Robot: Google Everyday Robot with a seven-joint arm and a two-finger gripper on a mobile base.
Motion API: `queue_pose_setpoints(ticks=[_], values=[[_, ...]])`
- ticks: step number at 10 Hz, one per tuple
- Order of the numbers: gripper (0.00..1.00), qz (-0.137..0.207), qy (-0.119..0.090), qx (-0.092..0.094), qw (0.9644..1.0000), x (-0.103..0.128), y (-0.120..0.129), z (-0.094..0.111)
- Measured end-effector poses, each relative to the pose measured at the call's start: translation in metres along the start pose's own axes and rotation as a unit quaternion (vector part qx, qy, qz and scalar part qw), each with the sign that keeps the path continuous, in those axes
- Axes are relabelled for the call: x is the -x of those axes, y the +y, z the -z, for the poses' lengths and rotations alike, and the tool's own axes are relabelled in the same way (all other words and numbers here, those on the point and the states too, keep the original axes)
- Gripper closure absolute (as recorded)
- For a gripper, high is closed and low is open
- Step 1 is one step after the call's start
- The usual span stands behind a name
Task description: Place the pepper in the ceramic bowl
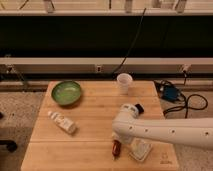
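Observation:
The pepper [116, 148], small and dark red, lies on the wooden table [95, 112] near its front edge. The ceramic bowl [66, 93], green and round, sits at the table's back left. My white arm reaches in from the right. My gripper [120, 140] is at the arm's end, right above the pepper and at its back end. The arm hides most of the gripper.
A white paper cup [124, 82] stands at the back middle. A small white bottle [62, 121] lies on the left. A clear wrapped packet [140, 149] lies right of the pepper. A black object [138, 108] peeks out behind the arm. A blue device [170, 93] with cables lies off the table's right.

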Motion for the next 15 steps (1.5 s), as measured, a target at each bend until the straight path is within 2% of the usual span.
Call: queue_pose_setpoints(ticks=[3,5,7,8,11,15], values=[[0.78,0.004,-0.003,0.000,1.0000,-0.001,-0.002,-0.004],[0.96,0.007,-0.002,-0.004,1.0000,-0.004,-0.008,0.001],[1.00,0.006,0.001,-0.004,1.0000,-0.009,-0.009,0.008],[1.00,0.013,0.004,-0.004,0.9999,-0.018,-0.018,0.019],[1.00,0.018,0.007,-0.005,0.9998,-0.026,-0.022,0.024],[1.00,0.024,0.013,-0.012,0.9996,-0.051,-0.033,0.040]])
